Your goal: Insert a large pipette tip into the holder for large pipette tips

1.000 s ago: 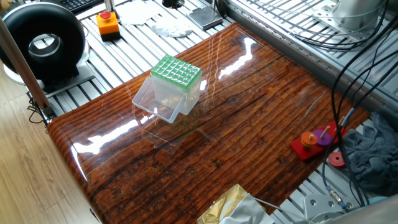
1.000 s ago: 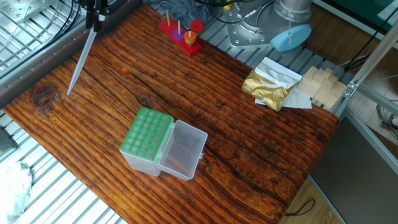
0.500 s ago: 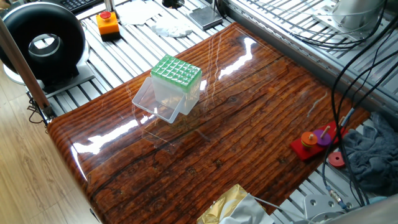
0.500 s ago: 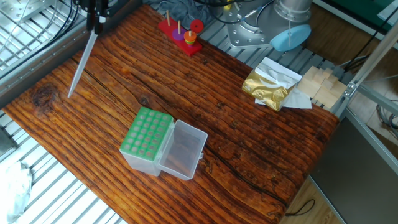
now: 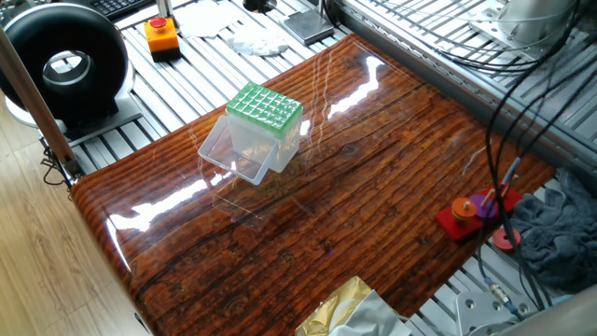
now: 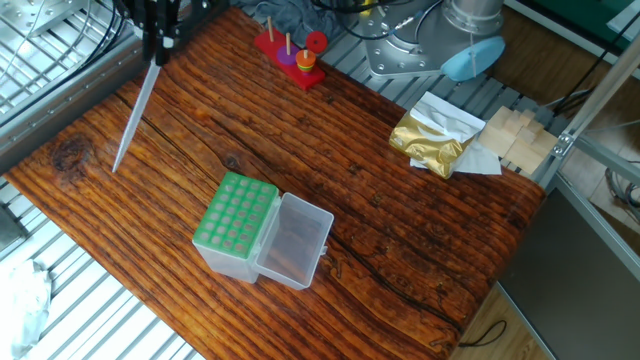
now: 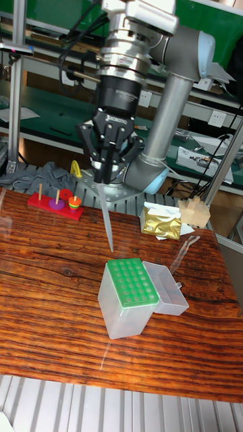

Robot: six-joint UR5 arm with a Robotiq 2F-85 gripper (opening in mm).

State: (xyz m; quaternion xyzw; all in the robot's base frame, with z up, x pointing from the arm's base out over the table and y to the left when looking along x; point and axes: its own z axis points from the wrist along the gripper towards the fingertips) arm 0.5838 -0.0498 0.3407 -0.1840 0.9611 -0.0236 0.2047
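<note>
1. One fixed view: the holder for large pipette tips (image 5: 258,131) is seen standing on the glossy wooden table (image 5: 373,187), its green rack uppermost and its clear lid (image 5: 227,152) swung open to the side. Neither the gripper nor the tip can be made out here; only cables are seen at the right edge. No tip is seen standing in the rack.

2. The other fixed view: the large pipette tip (image 6: 134,112) is held up off the table near the far corner, point down, well apart from the holder (image 6: 233,226). The gripper (image 6: 157,38) is seen only in part at the top edge.

3. Tall fixed view: the jaws (image 7: 106,177) are clamped on the upper end of the tip (image 7: 107,220), which hangs nearly upright, above and behind the rack (image 7: 131,280) and not over any hole that can be told.

4. Pickup is judged done; carrying across, alignment over a hole, lowering and release are judged left.
</note>
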